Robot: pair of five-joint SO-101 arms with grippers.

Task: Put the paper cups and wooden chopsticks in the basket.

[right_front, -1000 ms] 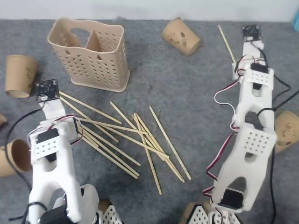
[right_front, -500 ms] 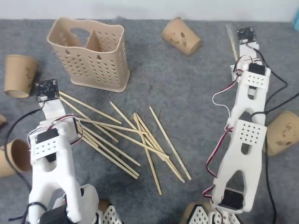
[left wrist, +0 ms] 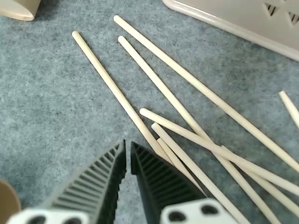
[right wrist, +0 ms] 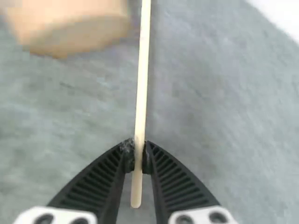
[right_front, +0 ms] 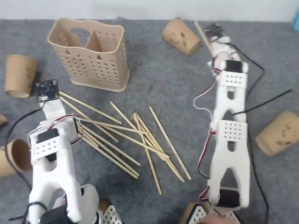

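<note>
Right pincer [right wrist: 137,151] clamped on one chopstick [right wrist: 142,70]; left pincer [left wrist: 127,147] holding nothing.

My right pincer's ribbed black jaws are pressed onto a smooth, round, pale wooden chopstick near its blunt end, well to the right of the basket [right_front: 88,53] and just beside a tapered paper cup [right_front: 181,36] lying on its side. The basket is tan plastic, upright, with walls pierced by rows of small holes and a divider making two compartments. My left pincer's toothed, wedge-shaped jaws are drawn together to a hairline slit, low over the fuzzy grey worktop [right_front: 163,88] in front of the basket. The loose chopsticks [right_front: 126,135] lie crisscrossed in front of the basket. Two more cups [right_front: 18,74] lie tipped over to the left of the basket, and another cup [right_front: 278,133] far to its right.
</note>
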